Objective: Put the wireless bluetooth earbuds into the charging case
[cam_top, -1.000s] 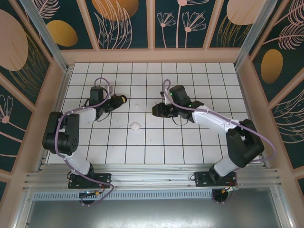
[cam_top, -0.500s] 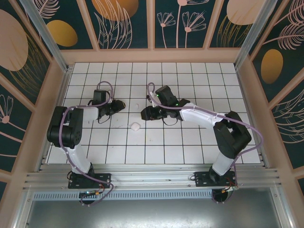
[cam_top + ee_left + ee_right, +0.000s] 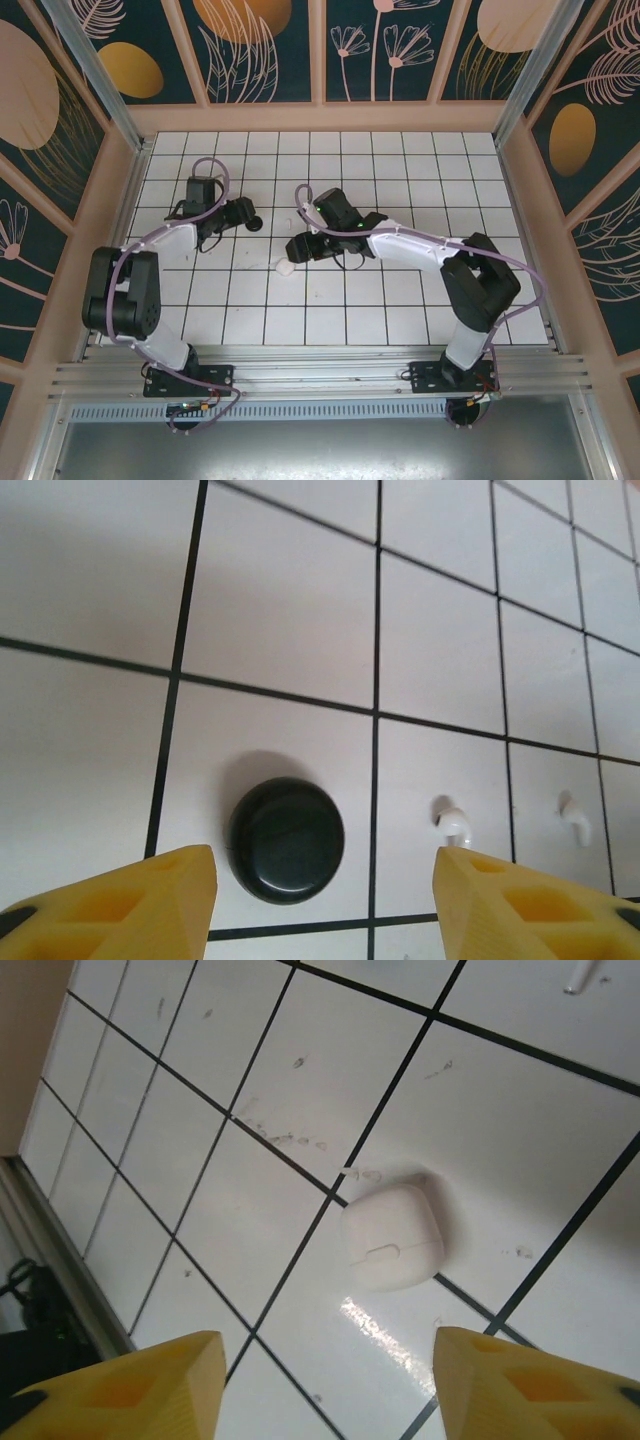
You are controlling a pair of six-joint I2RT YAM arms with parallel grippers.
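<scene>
White and closed, the charging case lies on the table below and ahead of the open jaws of the right gripper; the left gripper, also open, hangs over a black round case, two white earbuds just beside it. Both cases are smooth, so closing jaws may squeeze one away. A moment earlier the right gripper stood further right, off the charging case.

We can read no text, label, brand or number in these views. The black round case and the white case show us plain surfaces.
</scene>
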